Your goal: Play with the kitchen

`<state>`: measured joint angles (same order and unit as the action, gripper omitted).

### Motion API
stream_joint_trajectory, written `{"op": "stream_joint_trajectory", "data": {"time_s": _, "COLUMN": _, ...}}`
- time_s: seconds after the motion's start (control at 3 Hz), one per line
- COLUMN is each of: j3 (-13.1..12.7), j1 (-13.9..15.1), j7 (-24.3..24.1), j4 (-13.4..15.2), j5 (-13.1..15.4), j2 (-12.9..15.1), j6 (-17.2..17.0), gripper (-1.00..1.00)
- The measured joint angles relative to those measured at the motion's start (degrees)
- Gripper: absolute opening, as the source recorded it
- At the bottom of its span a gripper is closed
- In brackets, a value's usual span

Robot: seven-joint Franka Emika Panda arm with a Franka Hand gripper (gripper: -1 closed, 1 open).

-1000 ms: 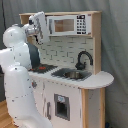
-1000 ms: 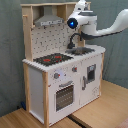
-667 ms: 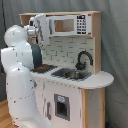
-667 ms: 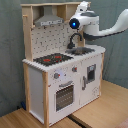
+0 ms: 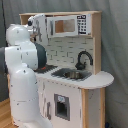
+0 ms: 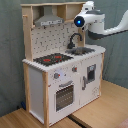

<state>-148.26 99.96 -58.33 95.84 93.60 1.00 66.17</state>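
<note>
- The tall white and light-wood toy play kitchen (image 6: pixel 60 75) is standing on a wooden floor (image 6: pixel 100 112) against a grey backdrop, shown in both exterior views, with its oven door facing the second exterior view.
- On its worktop, the red-ringed black hob (image 6: pixel 54 59) is sitting toward the second exterior view's left, and the grey sink (image 6: pixel 82 50) with the curved black tap (image 6: pixel 75 39) is lying beside it.
- The white robot arm (image 5: pixel 22 75) is rising just beside the kitchen on the first exterior view's left, and its wrist is reaching up to the hood shelf (image 6: pixel 50 20).
- The gripper (image 6: pixel 88 7) is hanging at the top edge of the upper unit, near the white toy microwave panel (image 5: pixel 70 26); I cannot tell how the jaws are standing, since the wrist housing is probably hiding them in both exterior views.
- What could go wrong, as I judge it:
  - The wrist is sitting very close to the upper shelf, so any sideways sweep could be knocking the light frame and rocking the whole kitchen.
  - A descent toward the sink could be catching the tap's arch, because it is standing right beside the sink.
  - Pushing hard on a door or knob could be shifting the kitchen along the floor.
</note>
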Motion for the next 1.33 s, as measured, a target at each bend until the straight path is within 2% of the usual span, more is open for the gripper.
{"op": "stream_joint_trajectory", "data": {"time_s": 0.33, "j3": -1.8, "j1": -0.4, "j7": 0.1, "j4": 2.4, "j5": 0.9, "j2": 4.3, "j6": -2.6, "gripper": -1.0}}
{"op": "stream_joint_trajectory", "data": {"time_s": 1.33, "j3": -2.2, "j1": -4.0, "j7": 0.1, "j4": 13.5, "j5": 7.1, "j2": 17.1, "j6": -3.5, "gripper": -1.0}}
